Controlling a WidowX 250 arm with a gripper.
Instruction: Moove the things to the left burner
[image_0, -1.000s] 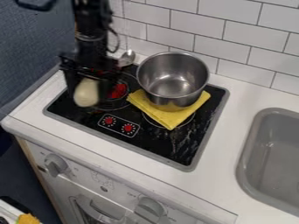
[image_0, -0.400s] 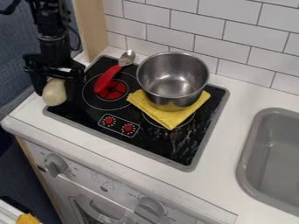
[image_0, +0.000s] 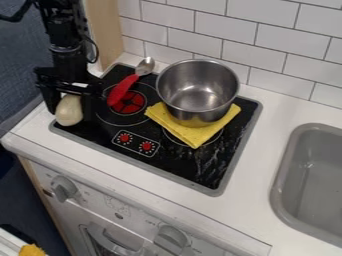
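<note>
The gripper (image_0: 69, 106) holds a pale oval toy (image_0: 69, 112) between its jaws near the stove's (image_0: 93, 132) left edge, probably to join the spoon (image_0: 121, 90) at the left burner (image_0: 133, 104).

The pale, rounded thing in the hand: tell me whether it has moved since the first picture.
Yes, to the left in the view: the pale thing is now farther from the stovetop's red dials.
</note>
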